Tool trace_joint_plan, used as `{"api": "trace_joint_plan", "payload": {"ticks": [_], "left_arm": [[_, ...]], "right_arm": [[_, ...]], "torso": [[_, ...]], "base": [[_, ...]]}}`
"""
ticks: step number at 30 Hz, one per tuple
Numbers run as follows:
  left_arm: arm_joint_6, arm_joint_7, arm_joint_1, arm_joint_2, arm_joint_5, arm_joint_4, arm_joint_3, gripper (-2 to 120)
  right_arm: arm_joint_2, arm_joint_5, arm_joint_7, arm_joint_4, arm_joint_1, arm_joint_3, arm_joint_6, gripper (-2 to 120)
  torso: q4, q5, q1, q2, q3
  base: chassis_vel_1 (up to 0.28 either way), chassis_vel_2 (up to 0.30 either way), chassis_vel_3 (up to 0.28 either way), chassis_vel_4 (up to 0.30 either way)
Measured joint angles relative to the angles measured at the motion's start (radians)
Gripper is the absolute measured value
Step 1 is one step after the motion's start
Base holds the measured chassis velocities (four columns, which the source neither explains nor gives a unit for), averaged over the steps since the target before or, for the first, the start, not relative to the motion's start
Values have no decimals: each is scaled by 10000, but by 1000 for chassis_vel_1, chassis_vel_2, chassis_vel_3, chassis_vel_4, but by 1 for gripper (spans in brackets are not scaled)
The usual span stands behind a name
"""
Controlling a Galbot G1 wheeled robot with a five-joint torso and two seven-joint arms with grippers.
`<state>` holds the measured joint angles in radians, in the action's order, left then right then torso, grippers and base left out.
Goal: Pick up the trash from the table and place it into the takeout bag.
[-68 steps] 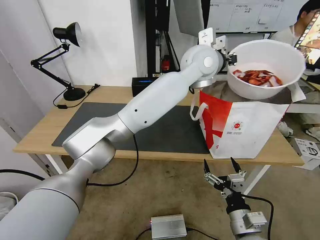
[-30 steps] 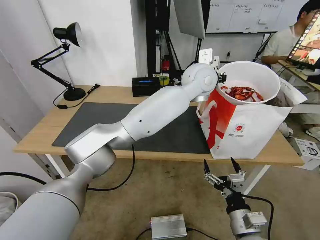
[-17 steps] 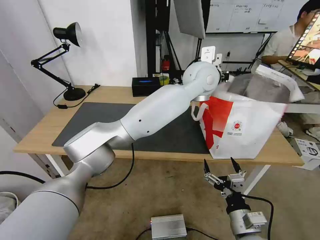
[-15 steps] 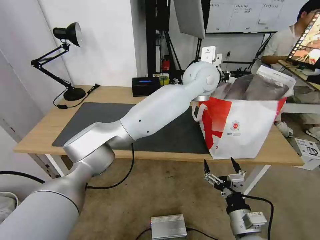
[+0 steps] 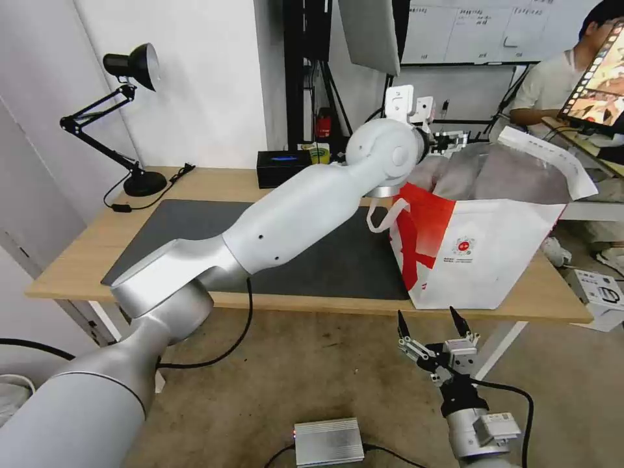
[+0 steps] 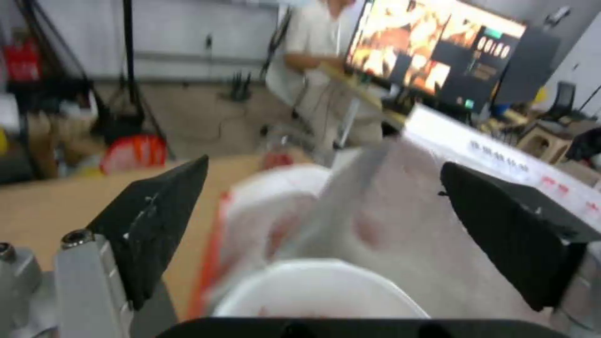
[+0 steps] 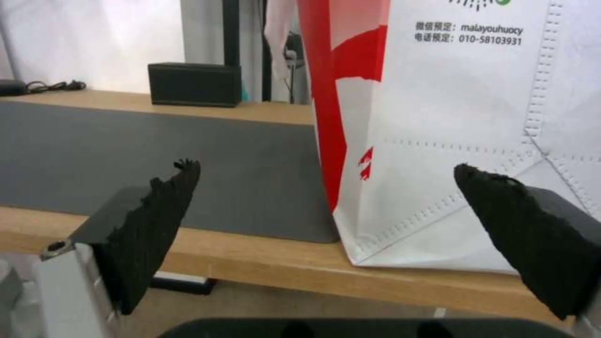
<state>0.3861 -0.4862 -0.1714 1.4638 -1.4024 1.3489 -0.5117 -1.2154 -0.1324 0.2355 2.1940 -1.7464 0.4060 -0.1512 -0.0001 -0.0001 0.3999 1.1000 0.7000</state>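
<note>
Left claw (image 6: 326, 206) spread above takeout bag (image 5: 481, 260), bowl (image 6: 319, 291) inside

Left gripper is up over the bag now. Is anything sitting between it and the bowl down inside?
Nothing visible does. The left gripper hangs open above the bag, and in the left wrist view the white bowl lies directly below between the fingers, inside the foil lining. The right gripper waits below the table edge.

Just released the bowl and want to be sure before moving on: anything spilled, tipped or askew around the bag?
Nothing stands out. The takeout bag stands upright on the table, mouth open, with the white bowl inside below the open left gripper. No shells or spills show on the mat. The right gripper hangs open below the table edge.
</note>
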Motion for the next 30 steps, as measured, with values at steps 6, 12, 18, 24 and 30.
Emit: {"api": "trace_joint_plan", "payload": {"ticks": [6, 12, 18, 24, 30], "left_arm": [[-1020, 1540, 238, -1021, 1350, 123, -82, 100], [-2415, 3681, 826, -2226, 3998, 121, -68, 100], [-3030, 4472, 1575, -3053, 5805, 247, 409, 100], [-3345, 5192, 2767, -3866, 6791, 643, 1357, 100], [-3352, 5549, 3969, -4447, 7497, 1213, 2421, 100]], "right_arm": [[0, 0, 0, 0, -1, 0, 0, 100], [0, 0, 0, 0, 1, 0, 0, 100], [0, 0, 0, 0, 2, 0, 0, 100], [0, 0, 0, 0, 0, -1, 0, 100], [0, 0, -1, 0, 0, 0, 0, 100]], "torso": [[2, -2, 0, -1, 0], [3, -3, 1, 0, 1], [2, -3, 1, -2, 0], [2, -4, 1, -2, 0], [-1, -3, 1, -2, -1]], "base": [[0, 0, 0, 0], [0, 0, 0, 0], [0, 0, 0, 0], [0, 0, 0, 0], [0, 0, 0, 0]]}}
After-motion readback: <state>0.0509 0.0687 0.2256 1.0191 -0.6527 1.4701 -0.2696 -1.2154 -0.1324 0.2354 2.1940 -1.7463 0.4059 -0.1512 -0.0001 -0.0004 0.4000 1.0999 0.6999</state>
